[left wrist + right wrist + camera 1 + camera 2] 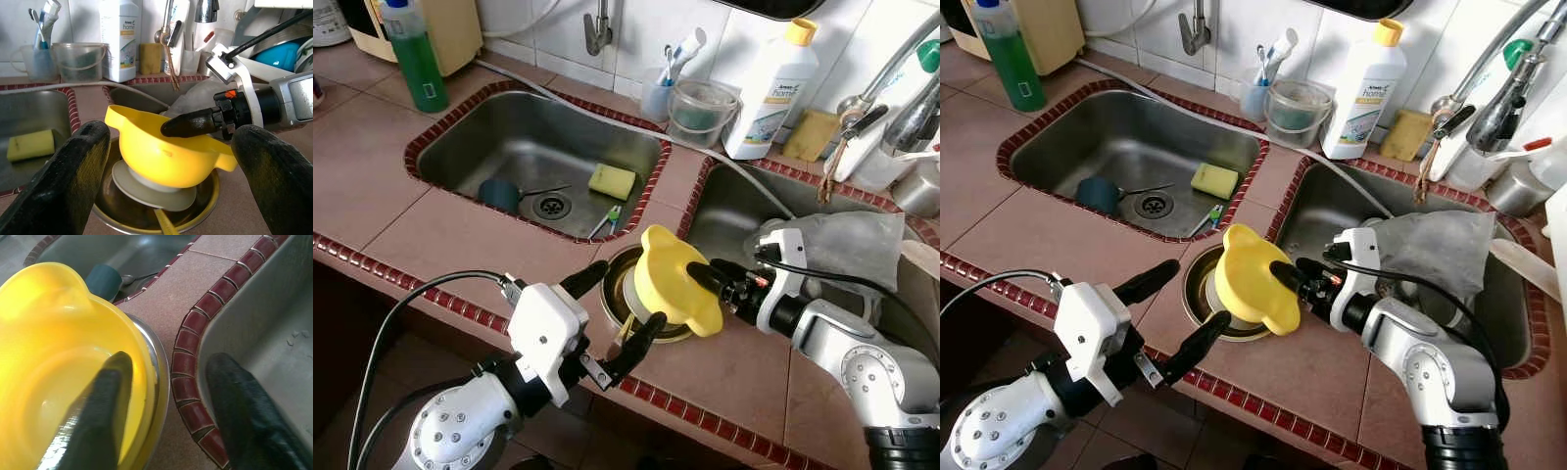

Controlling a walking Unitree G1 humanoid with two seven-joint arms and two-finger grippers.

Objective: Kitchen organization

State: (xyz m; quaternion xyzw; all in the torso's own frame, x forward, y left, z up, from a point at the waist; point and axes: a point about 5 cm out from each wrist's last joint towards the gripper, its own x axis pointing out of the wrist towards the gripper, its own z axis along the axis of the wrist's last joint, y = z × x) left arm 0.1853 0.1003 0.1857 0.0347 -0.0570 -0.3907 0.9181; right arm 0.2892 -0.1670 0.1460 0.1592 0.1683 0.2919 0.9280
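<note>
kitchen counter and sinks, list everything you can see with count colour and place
yellow bowl: 1, yellow, tilted over the metal bowl on the counter between the sinks
metal bowl: 1, steel, on the counter, a pale plate inside it
sponge: 1, yellow, in the left sink
cup: 1, dark teal, lying in the left sink by the drain
white bottle: 1, white with yellow cap, behind the sinks
green bottle: 1, green liquid, blue cap, back left counter
clear tub: 1, transparent, by the wall
toothbrush cup: 1, pale, beside the tub
plastic bag: 1, translucent, in the right sink
left gripper: open, near the metal bowl
right gripper: open, one finger inside the yellow bowl, one outside
</note>
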